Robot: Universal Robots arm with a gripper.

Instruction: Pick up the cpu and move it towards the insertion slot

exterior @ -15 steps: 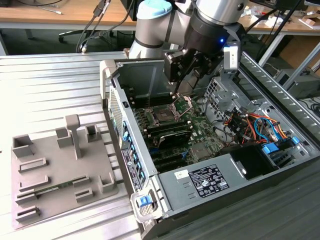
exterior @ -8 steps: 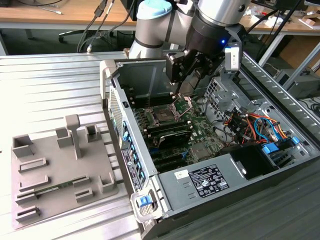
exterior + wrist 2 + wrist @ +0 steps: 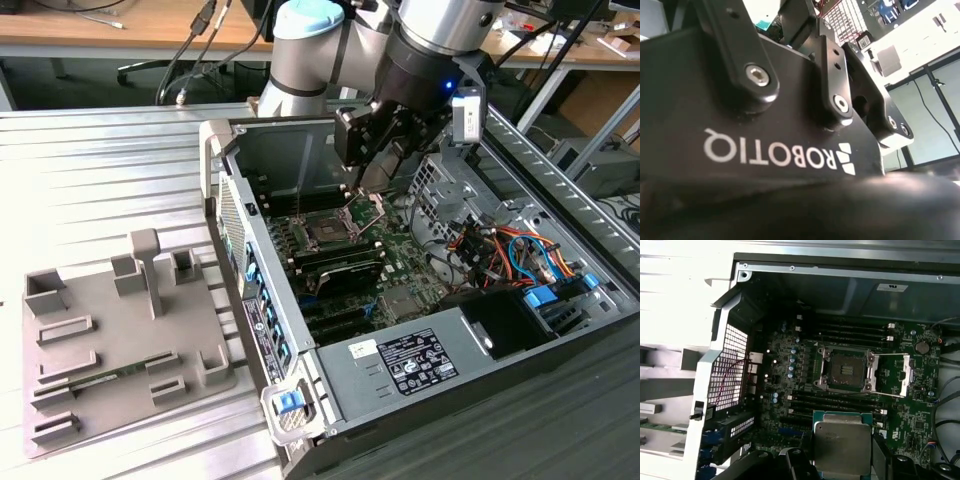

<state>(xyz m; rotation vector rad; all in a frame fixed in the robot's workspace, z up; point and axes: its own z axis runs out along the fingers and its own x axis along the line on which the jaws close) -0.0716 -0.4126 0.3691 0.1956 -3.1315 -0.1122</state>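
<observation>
Tabletop: the tabletop [image 3: 110, 170] is made of long pale metal strips with grooves between them. It carries an open computer case [image 3: 470, 340] and a flat grey holder plate [image 3: 110, 345].
Holder plate: it lies at the exterior view's left, beside the case. Small grey blocks and one tall post stand up on it. A thin green strip lies in one of its grooves.
Computer case: it lies on its side with the lid off. Inside are a dark green board, long black slots, a grey box with a white sticker, and orange and blue wires at the exterior view's right.
Room: behind the tabletop is a wooden desk [image 3: 100, 30] with black cables hanging down.
Arm: the silver and blue arm [image 3: 320, 50] reaches down over the far end of the case.
Hand: the black hand [image 3: 842, 460] is clamped on the cpu, with a finger on each side of it.
Cpu: the cpu [image 3: 842, 447] is a flat silvery square with a green edge. It is up in the air above the board, near the insertion slot but not touching it.
Insertion slot: the insertion slot [image 3: 846, 370] is a square with a dark middle and a silver frame. Its metal plate is flipped open to one side.
</observation>
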